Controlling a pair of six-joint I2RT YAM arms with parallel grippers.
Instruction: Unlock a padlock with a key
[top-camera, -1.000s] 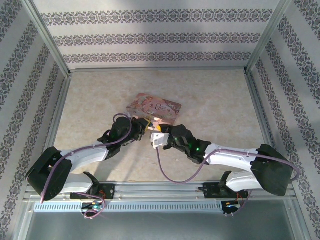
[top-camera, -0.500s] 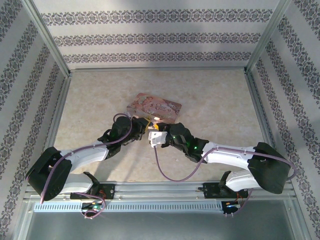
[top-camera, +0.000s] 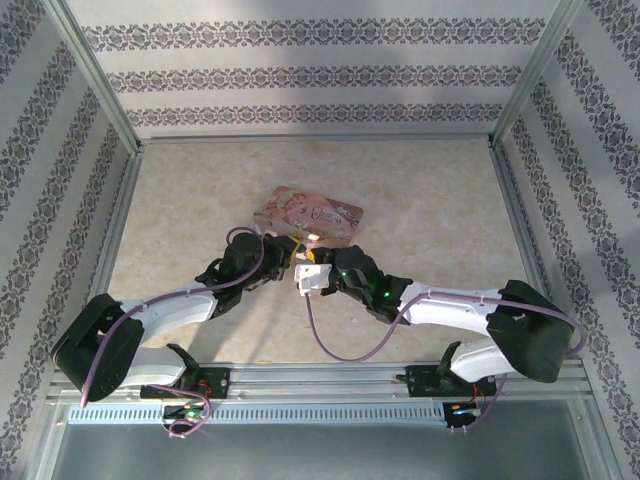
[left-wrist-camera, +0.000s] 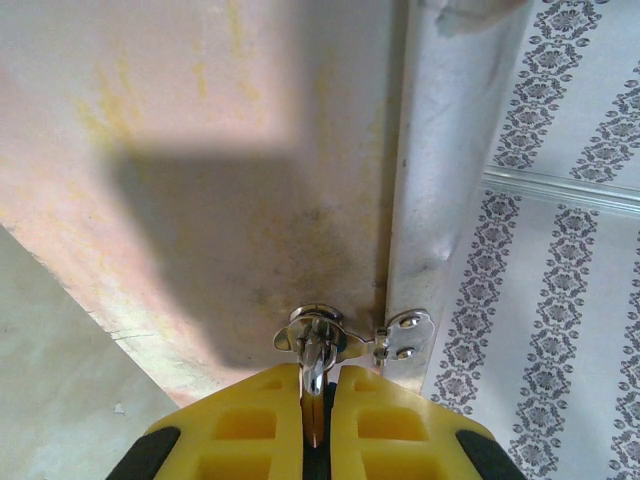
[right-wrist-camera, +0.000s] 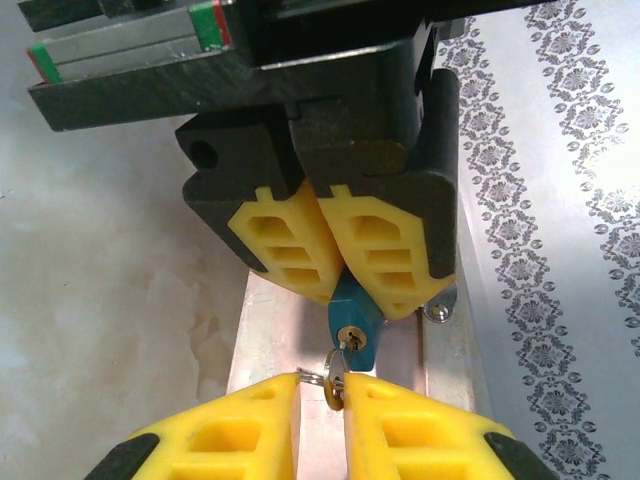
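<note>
The blue padlock (right-wrist-camera: 351, 318) is clamped between the yellow fingers (right-wrist-camera: 290, 245) of my left gripper (right-wrist-camera: 345, 287), keyhole end towards my right wrist camera. A small silvery key (right-wrist-camera: 336, 376) sits in the keyhole, with a thin ring sticking out to its left. My right gripper (right-wrist-camera: 322, 395) is closing on the key's head, which lies against the right finger. In the left wrist view my left gripper (left-wrist-camera: 318, 400) is shut on the padlock's silvery shackle (left-wrist-camera: 316, 360), which passes through the metal hasp (left-wrist-camera: 400, 340) of the pink box (left-wrist-camera: 200, 150). From above, both grippers (top-camera: 293, 252) (top-camera: 303, 268) meet at the box's near edge.
The flat pink box (top-camera: 308, 212) with an illustrated lid lies mid-table, just beyond the grippers. Patterned walls (top-camera: 300, 75) and metal frame posts (top-camera: 100, 90) enclose the beige table (top-camera: 430, 200) on three sides. The cables (top-camera: 340, 350) of both arms loop over the near table.
My right arm has shifted slightly left toward the left gripper, and its jaws have narrowed onto the key. The left arm has stayed still.
</note>
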